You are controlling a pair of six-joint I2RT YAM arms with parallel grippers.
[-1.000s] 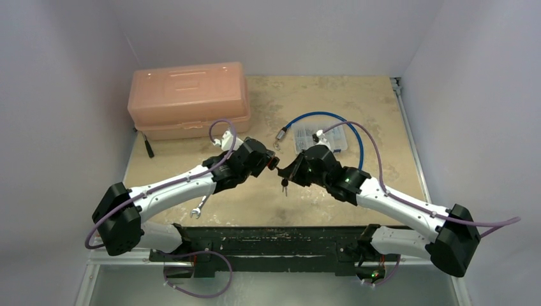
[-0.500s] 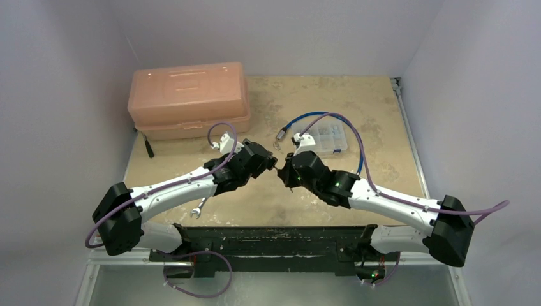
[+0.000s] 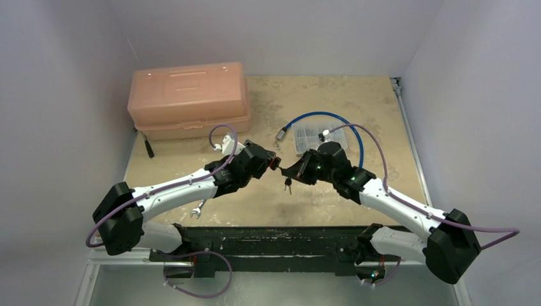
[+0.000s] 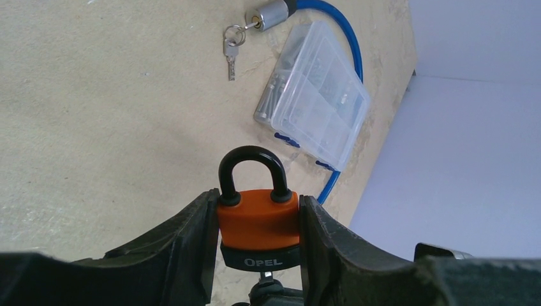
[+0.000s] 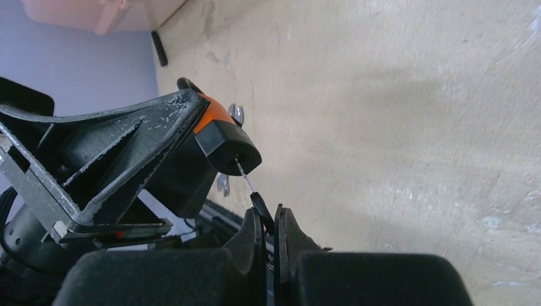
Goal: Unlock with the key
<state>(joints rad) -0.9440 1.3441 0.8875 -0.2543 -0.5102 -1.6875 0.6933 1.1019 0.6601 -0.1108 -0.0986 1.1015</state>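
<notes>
My left tool [image 4: 258,203] is clamped on the orange padlock [image 4: 258,223], holding it above the middle of the counter [image 3: 274,102] with its keyhole end facing three o'clock. My right tool [image 5: 270,220] pinches the key [image 5: 245,178] by its head, and the blade tip meets the keyhole at eleven o'clock from my fingers. I judge this the insertion step. Next comes a straight push home, then a twist, without bending the blade.

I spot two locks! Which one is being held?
The orange padlock with black shackle, clamped in the left gripper; the blue cable lock lies on the table.
</notes>
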